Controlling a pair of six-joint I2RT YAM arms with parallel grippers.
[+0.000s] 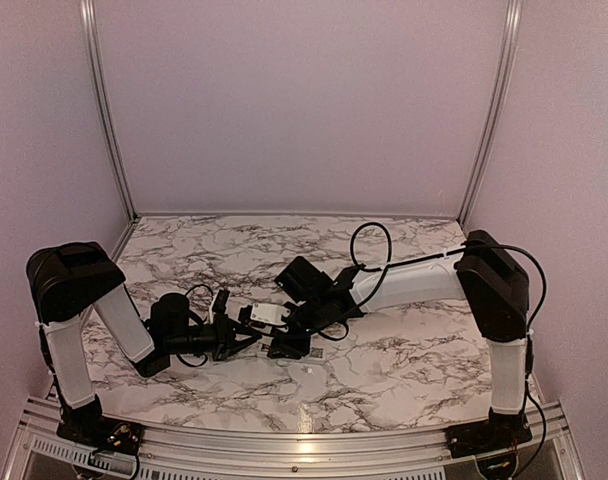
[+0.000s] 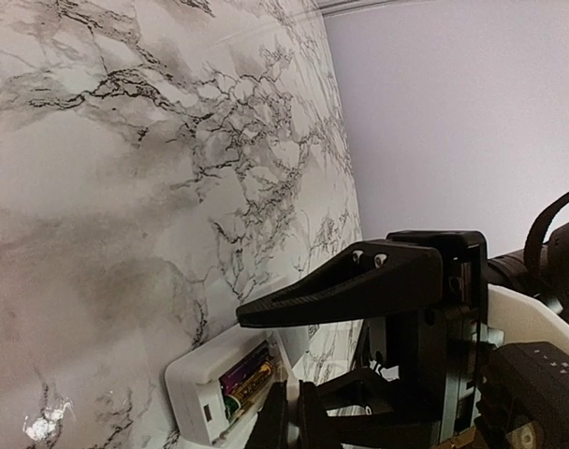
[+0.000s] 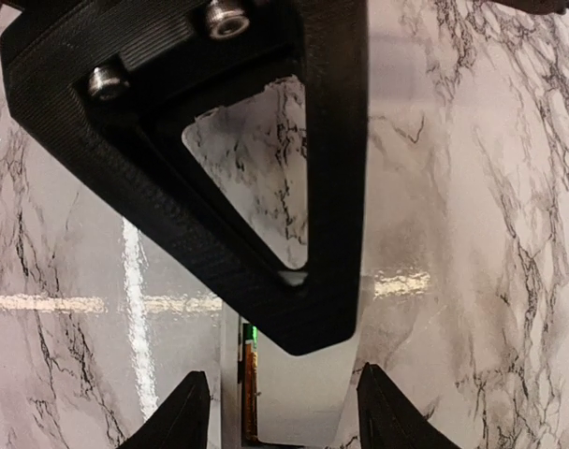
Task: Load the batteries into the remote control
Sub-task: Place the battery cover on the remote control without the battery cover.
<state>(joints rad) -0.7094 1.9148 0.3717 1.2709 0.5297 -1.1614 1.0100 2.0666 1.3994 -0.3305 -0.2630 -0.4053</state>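
Over the marble table [image 1: 414, 370], seen from above, the two arms met near the middle. The left gripper [image 1: 246, 338] reached in from the left and the right gripper [image 1: 289, 345] came down from the right. The white remote control [image 1: 269, 314] sat between them, flat on the table.

From the left wrist, the remote lay at the bottom of the view with its open compartment facing up. Two batteries [image 2: 249, 377], one golden and one purple, sat side by side inside that compartment. The left gripper's fingers [image 2: 359, 276] were closed together over the remote, not gripping it.

From the right wrist, looking straight down, a black triangular finger [image 3: 331, 187] of the left gripper crossed most of the view. Below it, in shadow, a strip of the remote showed with one battery lying lengthwise in it. The right gripper's own fingertips [image 3: 182, 416] stood well apart on either side of the remote, spread wide and clamping nothing. A second battery could be made out only from the left wrist.
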